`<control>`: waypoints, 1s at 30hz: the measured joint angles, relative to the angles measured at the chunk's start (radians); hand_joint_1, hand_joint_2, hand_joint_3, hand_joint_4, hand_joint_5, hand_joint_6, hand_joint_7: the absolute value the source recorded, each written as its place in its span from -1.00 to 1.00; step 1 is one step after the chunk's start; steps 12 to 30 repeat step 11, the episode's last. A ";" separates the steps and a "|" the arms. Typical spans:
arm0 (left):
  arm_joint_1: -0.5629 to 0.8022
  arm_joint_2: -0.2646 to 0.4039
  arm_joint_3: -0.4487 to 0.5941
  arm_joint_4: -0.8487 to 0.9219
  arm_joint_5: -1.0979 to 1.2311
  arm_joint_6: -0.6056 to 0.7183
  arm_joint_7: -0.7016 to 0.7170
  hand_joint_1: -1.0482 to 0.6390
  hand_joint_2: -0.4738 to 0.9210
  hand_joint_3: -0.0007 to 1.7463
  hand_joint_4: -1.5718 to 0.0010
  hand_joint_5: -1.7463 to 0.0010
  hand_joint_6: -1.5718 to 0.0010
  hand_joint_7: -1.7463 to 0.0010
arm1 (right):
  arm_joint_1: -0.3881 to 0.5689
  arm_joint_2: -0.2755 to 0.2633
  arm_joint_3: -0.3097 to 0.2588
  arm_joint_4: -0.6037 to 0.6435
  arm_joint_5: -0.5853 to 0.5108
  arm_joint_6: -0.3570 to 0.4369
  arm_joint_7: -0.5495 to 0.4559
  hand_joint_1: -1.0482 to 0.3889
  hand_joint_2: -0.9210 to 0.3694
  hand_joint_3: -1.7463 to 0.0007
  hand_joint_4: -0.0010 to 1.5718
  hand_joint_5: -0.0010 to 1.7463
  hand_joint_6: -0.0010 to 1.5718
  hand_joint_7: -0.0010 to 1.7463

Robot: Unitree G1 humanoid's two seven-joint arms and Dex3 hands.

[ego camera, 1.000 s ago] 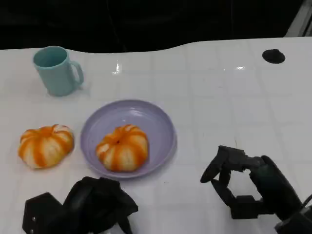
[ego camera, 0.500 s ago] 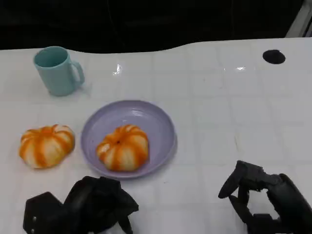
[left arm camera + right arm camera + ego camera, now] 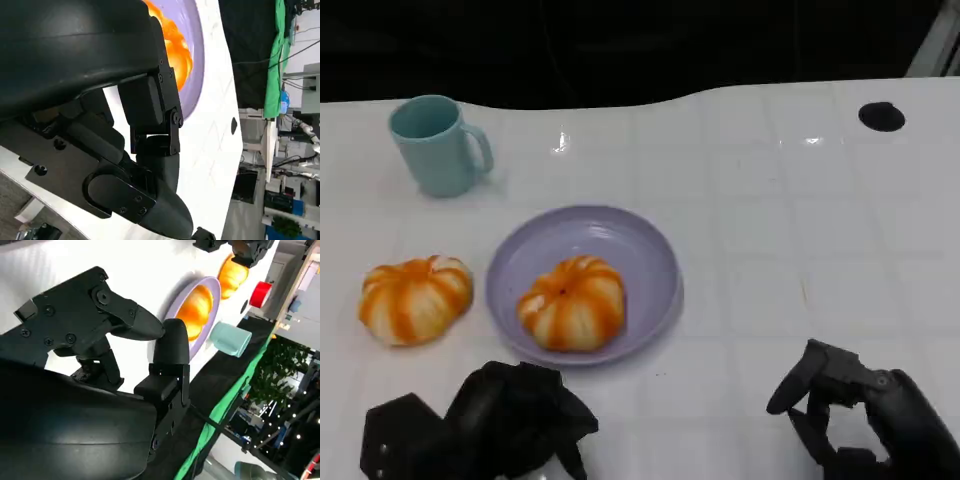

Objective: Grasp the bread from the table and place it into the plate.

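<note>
An orange-and-white striped bread (image 3: 570, 303) lies in the lilac plate (image 3: 650, 255) at the centre of the table. It is also in the left wrist view as the bread (image 3: 172, 40) on the plate (image 3: 197, 65), and in the right wrist view as the bread (image 3: 197, 307). A second striped bread (image 3: 415, 298) sits on the table left of the plate. My left hand (image 3: 490, 425) is at the near edge below the plate, fingers curled in, holding nothing. My right hand (image 3: 860, 415) is at the near right, fingers closed and empty.
A teal cup (image 3: 438, 145) stands at the back left, behind the second bread. A small black disc (image 3: 881, 116) lies at the far right. White table stretches between the plate and my right hand.
My right hand has drawn back from beside the plate toward the near right edge. The left hand has barely shifted. Both breads stay put.
</note>
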 measured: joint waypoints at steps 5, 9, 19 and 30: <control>0.000 0.011 0.003 0.003 -0.009 0.000 -0.009 -1.00 0.84 -1.00 -0.86 -0.13 -0.99 0.46 | -0.009 0.017 -0.003 0.002 -0.020 -0.003 -0.016 0.01 -0.53 -0.09 -0.04 1.00 -0.23 0.68; 0.000 0.015 0.007 0.004 -0.016 0.000 -0.011 -1.00 0.83 -1.00 -0.86 -0.13 -1.00 0.46 | -0.010 0.027 -0.003 0.002 -0.020 -0.003 -0.019 0.03 -0.53 -0.07 -0.05 1.00 -0.22 0.65; 0.000 0.016 0.009 0.004 -0.016 0.001 -0.010 -1.00 0.83 -1.00 -0.86 -0.13 -1.00 0.46 | -0.012 0.029 -0.003 0.006 -0.020 -0.008 -0.020 0.03 -0.53 -0.06 -0.04 1.00 -0.22 0.65; 0.000 0.016 0.009 0.004 -0.016 0.001 -0.010 -1.00 0.83 -1.00 -0.86 -0.13 -1.00 0.46 | -0.012 0.029 -0.003 0.006 -0.020 -0.008 -0.020 0.03 -0.53 -0.06 -0.04 1.00 -0.22 0.65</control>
